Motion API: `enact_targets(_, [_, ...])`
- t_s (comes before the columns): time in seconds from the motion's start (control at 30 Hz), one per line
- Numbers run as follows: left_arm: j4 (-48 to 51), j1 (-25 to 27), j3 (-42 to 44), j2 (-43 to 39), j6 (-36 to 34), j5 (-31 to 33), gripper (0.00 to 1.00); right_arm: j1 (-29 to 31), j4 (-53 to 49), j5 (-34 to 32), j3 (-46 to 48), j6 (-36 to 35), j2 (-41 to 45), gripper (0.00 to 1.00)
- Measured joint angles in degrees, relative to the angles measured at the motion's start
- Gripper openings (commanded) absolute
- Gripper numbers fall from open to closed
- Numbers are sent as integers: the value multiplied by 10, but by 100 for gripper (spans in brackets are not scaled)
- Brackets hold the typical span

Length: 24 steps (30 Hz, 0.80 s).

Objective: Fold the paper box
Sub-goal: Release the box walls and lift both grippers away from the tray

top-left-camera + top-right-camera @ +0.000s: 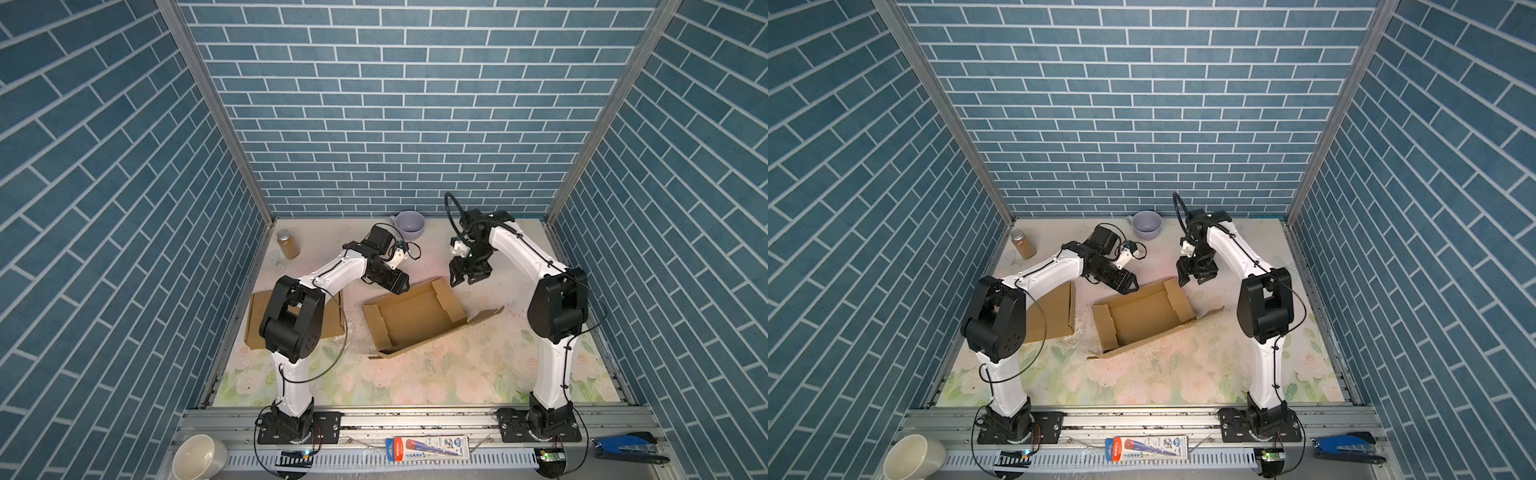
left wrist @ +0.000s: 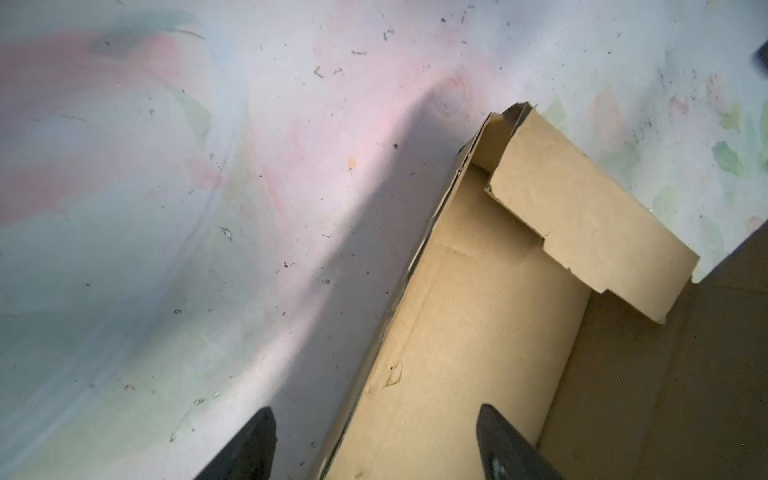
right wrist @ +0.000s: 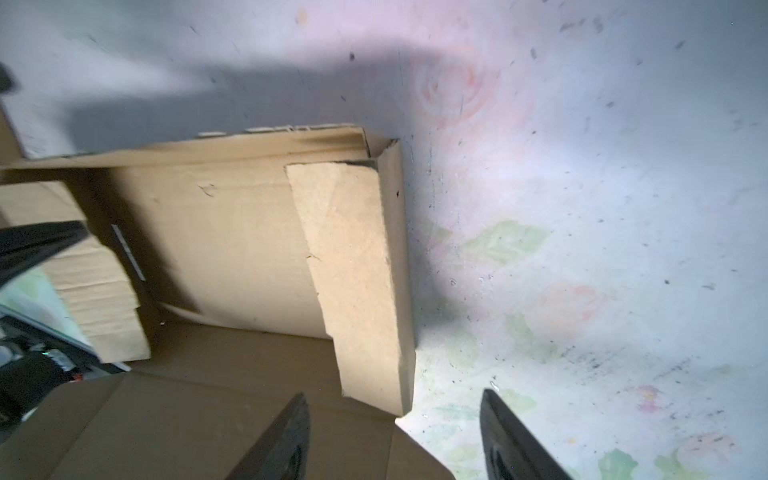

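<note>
The brown paper box (image 1: 415, 320) (image 1: 1144, 318) lies half-formed in the middle of the floral mat, with its back wall and two end flaps raised and its front side raised too. My left gripper (image 1: 401, 286) (image 1: 1129, 286) hovers open over the back wall near its middle. In the left wrist view that wall (image 2: 457, 332) runs between the spread fingertips (image 2: 257, 444), untouched. My right gripper (image 1: 459, 276) (image 1: 1187, 276) hangs open just above the right end flap (image 3: 357, 270). The flap's lower corner lies between and ahead of the right gripper's fingers (image 3: 507, 440).
A flat cardboard sheet (image 1: 257, 320) lies at the left under the left arm. At the back stand a brown jar (image 1: 288, 244) and a lavender mug (image 1: 409, 224). On the front rail are a white cup (image 1: 199, 457), a packaged item (image 1: 428, 449) and a blue stapler (image 1: 627, 446).
</note>
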State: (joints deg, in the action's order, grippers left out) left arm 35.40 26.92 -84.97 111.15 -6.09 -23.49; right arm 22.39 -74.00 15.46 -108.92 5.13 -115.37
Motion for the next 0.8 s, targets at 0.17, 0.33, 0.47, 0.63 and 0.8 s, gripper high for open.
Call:
enact_targets(0.17, [15,0,-10,27,-6,-2,76,-33,18,11,0,16,83,66])
enact_targets(0.33, [18,0,-14,40,-5,-2,73,-65,12,-3,5,19,174,67])
enact_targets(0.47, [21,0,-20,56,0,-2,69,-105,7,-37,83,24,281,67])
enact_targets(0.63, [23,0,-21,68,8,-2,65,-135,-12,-64,206,46,391,66])
enact_targets(0.8, [26,0,-21,70,16,2,63,-136,-45,-106,297,68,468,63])
